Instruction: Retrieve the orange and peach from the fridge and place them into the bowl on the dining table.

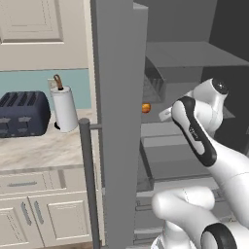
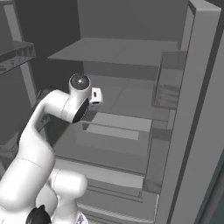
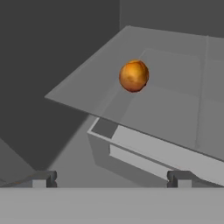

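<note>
Claw [image 3: 111, 178]: spread wide, both dark tips standing far apart at the bottom of the hand view, nothing between them.
Claw's spot: inside the open fridge [image 2: 131, 57], low and short of the glass shelf [image 3: 175, 105], clear of everything.
Fruit [image 3: 134, 76]: a round orange-brown one, sitting alone on that glass shelf, up ahead of the tips and well apart from them. Orange or peach? Can't say from here.
Same fruit, left base view: a small orange dot [image 1: 146, 107] deep in the fridge, peeking out just past the edge of the open door [image 1: 119, 121].
Under the shelf: a pale drawer front [image 3: 148, 153], its corner jutting toward the camera.
Arm [image 1: 197, 131]: reaching forward into the fridge, wrist bent toward the shelves.
Fridge doors: both swung open, the left one with its long bar handle [image 1: 87, 180] out front.
Off to the left: a wall counter [image 1: 39, 146] carrying a dark toaster [image 1: 22, 113] and a paper towel roll [image 1: 64, 109] just beside it.
</note>
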Motion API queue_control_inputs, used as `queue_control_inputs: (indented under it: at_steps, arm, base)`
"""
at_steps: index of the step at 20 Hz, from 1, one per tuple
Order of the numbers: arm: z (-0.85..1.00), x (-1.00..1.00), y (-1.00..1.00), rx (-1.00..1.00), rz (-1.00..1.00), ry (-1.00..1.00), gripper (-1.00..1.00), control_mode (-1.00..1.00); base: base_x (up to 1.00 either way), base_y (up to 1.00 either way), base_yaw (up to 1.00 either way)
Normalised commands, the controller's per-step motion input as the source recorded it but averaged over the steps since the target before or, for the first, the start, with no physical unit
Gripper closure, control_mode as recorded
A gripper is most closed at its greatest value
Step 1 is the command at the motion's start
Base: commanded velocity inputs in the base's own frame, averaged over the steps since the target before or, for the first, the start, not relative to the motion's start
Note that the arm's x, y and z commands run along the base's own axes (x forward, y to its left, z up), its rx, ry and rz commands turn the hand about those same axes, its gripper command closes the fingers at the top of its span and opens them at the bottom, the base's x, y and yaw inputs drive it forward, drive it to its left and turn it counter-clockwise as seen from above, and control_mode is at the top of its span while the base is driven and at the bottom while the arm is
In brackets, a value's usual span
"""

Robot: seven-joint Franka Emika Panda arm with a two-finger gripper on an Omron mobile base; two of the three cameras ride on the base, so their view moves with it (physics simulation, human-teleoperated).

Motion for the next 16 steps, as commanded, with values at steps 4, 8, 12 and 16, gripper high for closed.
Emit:
queue_control_inputs:
  at_steps: [4, 8, 12, 16]
  arm:
    - [-0.15, 0.34, 0.06, 0.00, 0.00, 0.00, -1.00, -1.00]
    - [-0.21, 0.30, 0.11, 0.00, 0.00, 0.00, -1.00, -1.00]
    - [-0.15, 0.27, 0.10, 0.00, 0.00, -0.01, -1.00, -1.00]
    - [-0.05, 0.25, 0.08, 0.00, 0.00, 0.00, -1.00, -1.00]
  base:
    - [0.00, 0.00, 0.00]
    - [0.00, 0.00, 0.00]
    - [0.00, 0.00, 0.00]
    - [0.00, 0.00, 0.00]
